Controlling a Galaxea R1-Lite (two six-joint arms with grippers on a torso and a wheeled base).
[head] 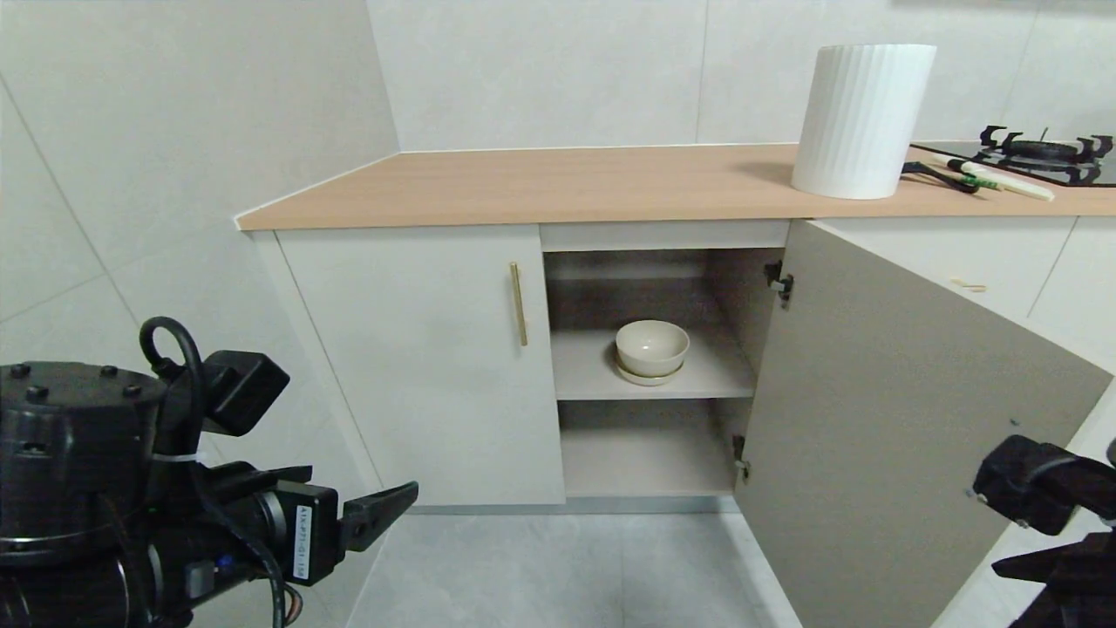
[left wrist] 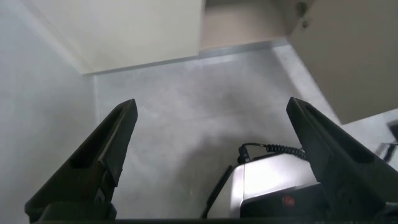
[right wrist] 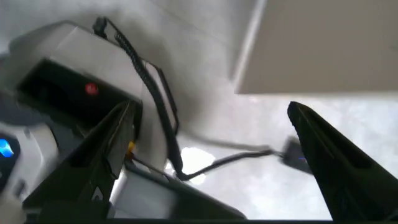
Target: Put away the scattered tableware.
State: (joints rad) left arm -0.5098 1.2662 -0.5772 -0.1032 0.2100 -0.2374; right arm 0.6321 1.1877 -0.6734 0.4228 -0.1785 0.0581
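— Before the open cabinet (head: 418, 366), how do the grippers stand?
— The left gripper (left wrist: 211, 104), at 8 o'clock in the head view, has its fingers spread wide and holds nothing. The right gripper (right wrist: 211, 109) is just as wide and touches nothing.
— And the tableware?
— On the middle shelf (head: 593, 371), the bowl (head: 652, 346) sits upright, mouth up, on a plate (head: 645, 378). Both are round, with no long axis.

Cream bowl (head: 652, 347) (upright) on plate (head: 646, 377)
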